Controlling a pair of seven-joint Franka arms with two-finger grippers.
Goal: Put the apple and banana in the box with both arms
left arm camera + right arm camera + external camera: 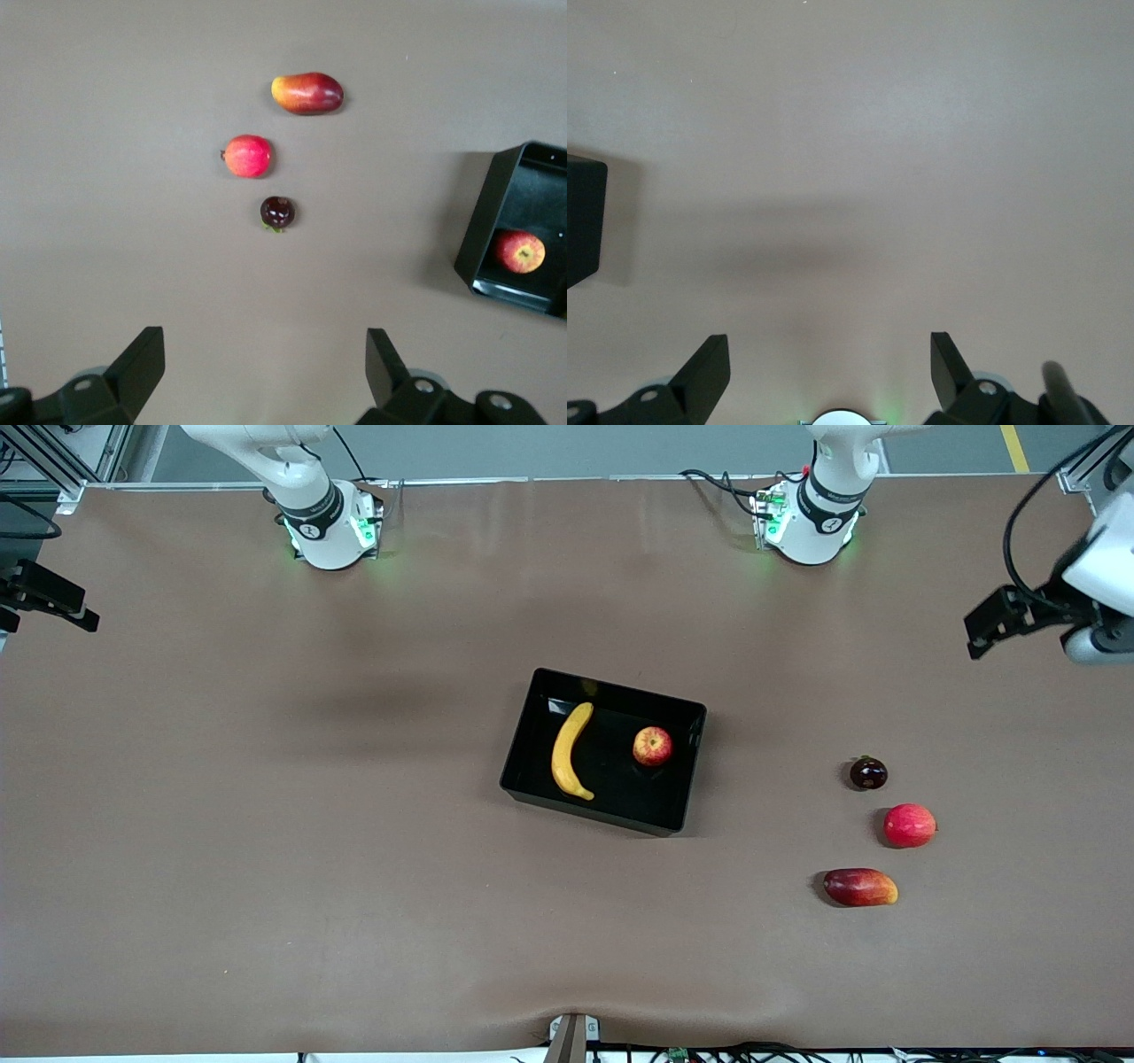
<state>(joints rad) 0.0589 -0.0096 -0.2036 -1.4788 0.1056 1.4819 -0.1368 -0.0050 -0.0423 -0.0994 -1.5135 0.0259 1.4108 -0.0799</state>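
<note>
the box sits near the middle of the brown bench, and both task fruits lie inside it. the banana lies along the box floor at the right arm's end, its length running from the wall toward the robot bases down to the wall nearer the front camera. the apple rests on the floor at the left arm's end, apart from the banana and close to that end wall.

toward the left arm's edge of the bench three other fruits lie in a loose line: a dark round fruit, a bright red round fruit nearer the front camera, and a mango nearest of all.

the left gripper hangs spread wide and empty over bare bench by those three fruits. the right gripper hangs released, holding nothing, over bare bench at the right arm's end.
</note>
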